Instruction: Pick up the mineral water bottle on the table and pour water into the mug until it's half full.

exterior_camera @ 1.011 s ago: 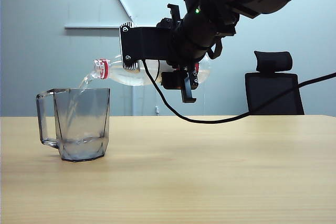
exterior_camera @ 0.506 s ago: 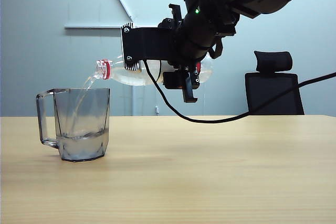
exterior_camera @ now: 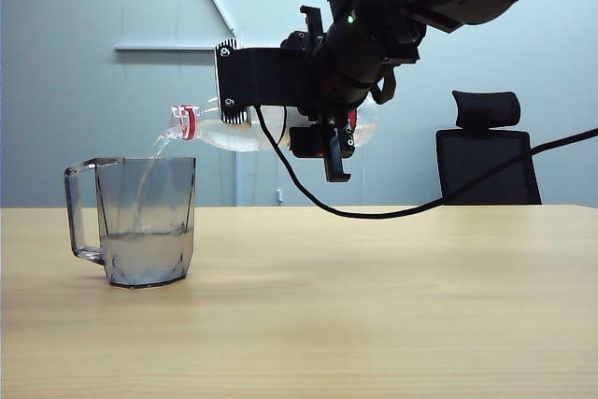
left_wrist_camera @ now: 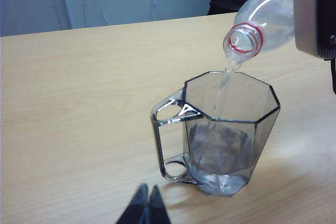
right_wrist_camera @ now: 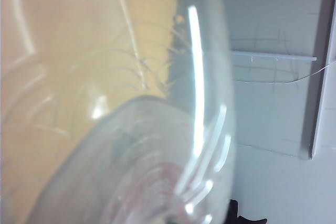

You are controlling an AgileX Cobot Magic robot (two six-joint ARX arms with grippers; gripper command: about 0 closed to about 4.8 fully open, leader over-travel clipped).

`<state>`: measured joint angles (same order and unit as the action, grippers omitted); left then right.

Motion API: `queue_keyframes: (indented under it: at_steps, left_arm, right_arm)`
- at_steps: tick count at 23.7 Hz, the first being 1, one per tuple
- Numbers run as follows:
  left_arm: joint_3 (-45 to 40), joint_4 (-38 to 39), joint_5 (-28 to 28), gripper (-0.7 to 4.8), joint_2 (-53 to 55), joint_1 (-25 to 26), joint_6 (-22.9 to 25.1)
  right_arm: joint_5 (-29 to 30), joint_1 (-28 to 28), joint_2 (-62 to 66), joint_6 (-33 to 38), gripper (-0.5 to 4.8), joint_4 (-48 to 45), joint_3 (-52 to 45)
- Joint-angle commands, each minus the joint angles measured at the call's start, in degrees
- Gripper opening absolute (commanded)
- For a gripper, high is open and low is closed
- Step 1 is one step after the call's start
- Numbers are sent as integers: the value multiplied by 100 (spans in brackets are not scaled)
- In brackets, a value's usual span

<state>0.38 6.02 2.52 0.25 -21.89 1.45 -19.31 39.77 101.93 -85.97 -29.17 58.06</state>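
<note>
Currently, pour step in hand:
Table (exterior_camera: 392,306): fills lower half of exterior view; bears only the mug.
Right arm: upper centre-right of exterior view, reaching toward the left.
Right gripper (exterior_camera: 322,137): clamped on the bottle's body, centre of that view.
Bottle (exterior_camera: 248,130): held near level, mouth tipped slightly down, above and just right of the mug rim; not touching it.
Mug (exterior_camera: 140,221): lower left of exterior view, upright, handle facing left.
Water (exterior_camera: 145,257): thin stream from the mouth into the mug; level roughly a third up, by my judgement.
Left gripper (left_wrist_camera: 145,208): bottom centre of left wrist view, tips together, empty, near the mug's handle side.
Next: hold tilt until about half, then right the bottle promptly; overshoot is the risk.
</note>
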Motion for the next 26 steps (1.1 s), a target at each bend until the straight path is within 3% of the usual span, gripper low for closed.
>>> queue_keyframes:
  at_steps: [1, 11, 26]
  left_arm:
    - [13, -50, -17, -2, 9, 7, -17]
    - [13, -48, -17, -2, 9, 7, -17]
    - [13, -50, -17, -2, 9, 7, -17]
  right_arm:
    - [-9, 11, -66, 22, 268, -271, 52]
    - [-7, 20, -66, 83, 263, -55, 39]
    - [-334, 151, -72, 1211, 263, 249, 39]
